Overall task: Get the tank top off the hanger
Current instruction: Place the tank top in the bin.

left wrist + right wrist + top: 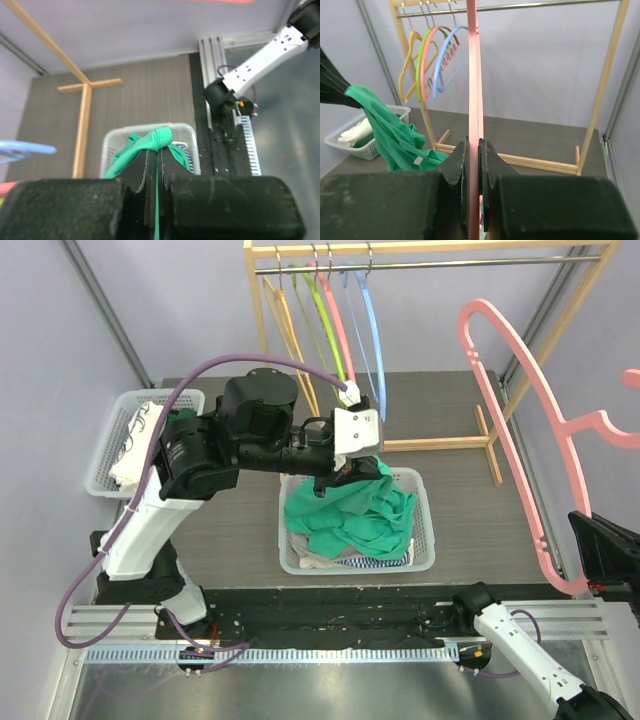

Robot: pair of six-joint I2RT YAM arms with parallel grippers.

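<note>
The green tank top [355, 512] hangs from my left gripper [352, 468] into the white basket [425, 502] in the middle. In the left wrist view the gripper [159, 150] is shut on a fold of the tank top [150, 141]. The pink hanger [520, 390] is bare and held up at the right by my right gripper [590, 575]. In the right wrist view that gripper [474, 147] is shut on the hanger's bar [472, 75], and the tank top [390, 132] shows at the left, apart from the hanger.
A wooden rack [420, 260] at the back carries several coloured hangers [340, 320]. A second white basket [115, 430] with clothes stands at the left. More clothes lie under the tank top in the middle basket. A black rail [320, 610] runs along the near edge.
</note>
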